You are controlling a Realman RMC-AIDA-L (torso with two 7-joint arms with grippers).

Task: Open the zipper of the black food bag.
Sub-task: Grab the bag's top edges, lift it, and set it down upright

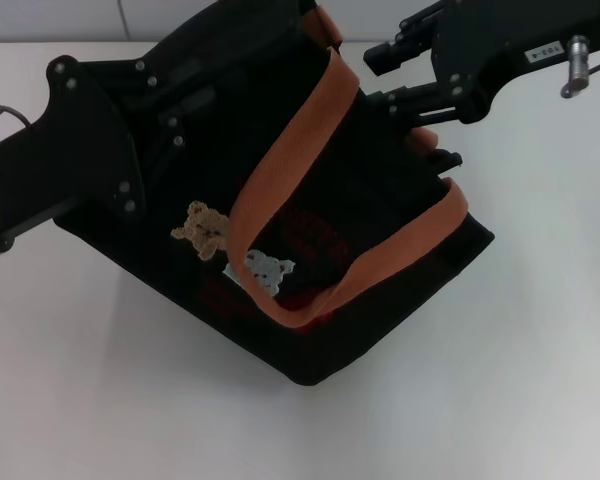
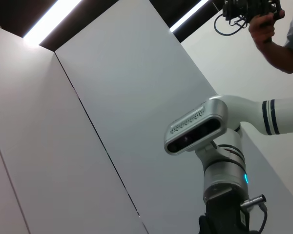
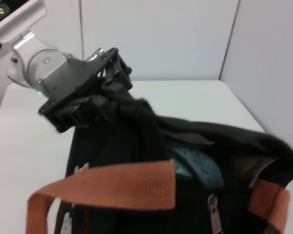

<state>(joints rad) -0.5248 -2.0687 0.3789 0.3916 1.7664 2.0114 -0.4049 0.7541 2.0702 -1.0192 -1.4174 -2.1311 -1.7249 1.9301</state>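
The black food bag (image 1: 310, 250) lies tilted on the white table, its bear patches facing me and its two orange handles (image 1: 280, 170) draped over it. My left gripper (image 1: 178, 128) is at the bag's left end. In the right wrist view the left gripper (image 3: 118, 96) is shut on a bunched corner of the black fabric. My right gripper (image 1: 427, 132) is against the bag's right end by the rim. The zipper's silver pull (image 3: 213, 214) hangs at the top rim. The top gapes there, showing something blue (image 3: 198, 165) inside.
The white table (image 1: 520, 380) surrounds the bag. White wall panels (image 3: 161, 39) stand behind the table. The left wrist view shows only walls, my right arm with its wrist camera (image 2: 195, 129) and a person's hand (image 2: 268, 34) holding a device.
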